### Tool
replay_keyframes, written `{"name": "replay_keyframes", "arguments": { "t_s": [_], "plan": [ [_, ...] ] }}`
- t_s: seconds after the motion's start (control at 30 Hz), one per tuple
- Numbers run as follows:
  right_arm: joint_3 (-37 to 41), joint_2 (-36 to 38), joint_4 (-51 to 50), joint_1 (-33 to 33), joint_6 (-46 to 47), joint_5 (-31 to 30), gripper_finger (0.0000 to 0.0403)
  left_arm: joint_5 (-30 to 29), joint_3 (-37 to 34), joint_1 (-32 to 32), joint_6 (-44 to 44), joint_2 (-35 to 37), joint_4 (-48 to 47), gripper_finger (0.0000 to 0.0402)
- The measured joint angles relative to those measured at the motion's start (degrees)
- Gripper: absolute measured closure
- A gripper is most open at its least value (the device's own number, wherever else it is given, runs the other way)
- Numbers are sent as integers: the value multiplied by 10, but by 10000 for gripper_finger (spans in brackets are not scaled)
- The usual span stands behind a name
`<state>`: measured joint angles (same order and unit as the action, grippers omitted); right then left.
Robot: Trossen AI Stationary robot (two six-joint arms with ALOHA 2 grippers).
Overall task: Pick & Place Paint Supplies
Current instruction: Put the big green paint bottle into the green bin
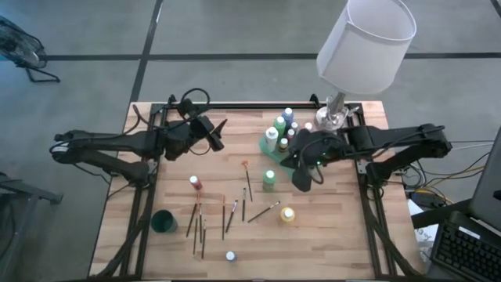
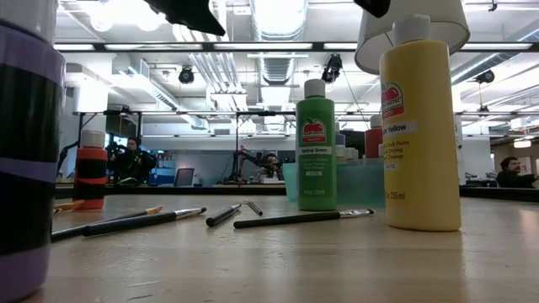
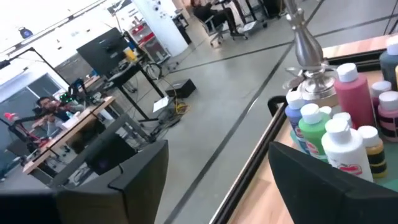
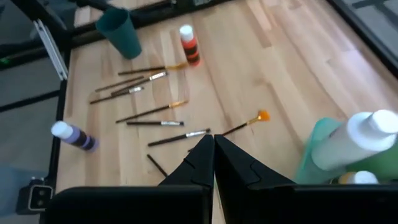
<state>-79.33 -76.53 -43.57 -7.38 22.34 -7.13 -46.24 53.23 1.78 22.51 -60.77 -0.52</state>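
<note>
High view: paint bottles (image 1: 280,125) upright inside green tray (image 1: 266,147).

Yellow bottle (image 2: 419,126) beside green bottle (image 2: 315,147)

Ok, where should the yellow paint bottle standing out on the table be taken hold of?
Grip the yellow bottle across its body just under the white cap, coming straight down. It stands upright with a brush lying close beside it, so a top approach probably clears that best. The right pincer is nearer.
</note>
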Motion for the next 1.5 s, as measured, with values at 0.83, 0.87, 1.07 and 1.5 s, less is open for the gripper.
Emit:
{"name": "replay_keyframes", "arguments": {
  "t_s": [0.83, 0.87, 1.07, 1.5],
  "plan": [
    [-7, -90, -42, 0, 33, 27, 154, 467, 0, 69, -195, 117, -124, 119],
    [-7, -96, -42, 0, 31, 27, 148, 463, 0, 69, -194, 127, -135, 119],
    [-7, -130, -41, 1, 28, 26, 115, 422, 0, 69, -180, 192, -205, 119],
    [-6, -159, -15, 4, 28, -19, 77, 393, 0, 69, -165, 294, -337, 119]
  ]
}}
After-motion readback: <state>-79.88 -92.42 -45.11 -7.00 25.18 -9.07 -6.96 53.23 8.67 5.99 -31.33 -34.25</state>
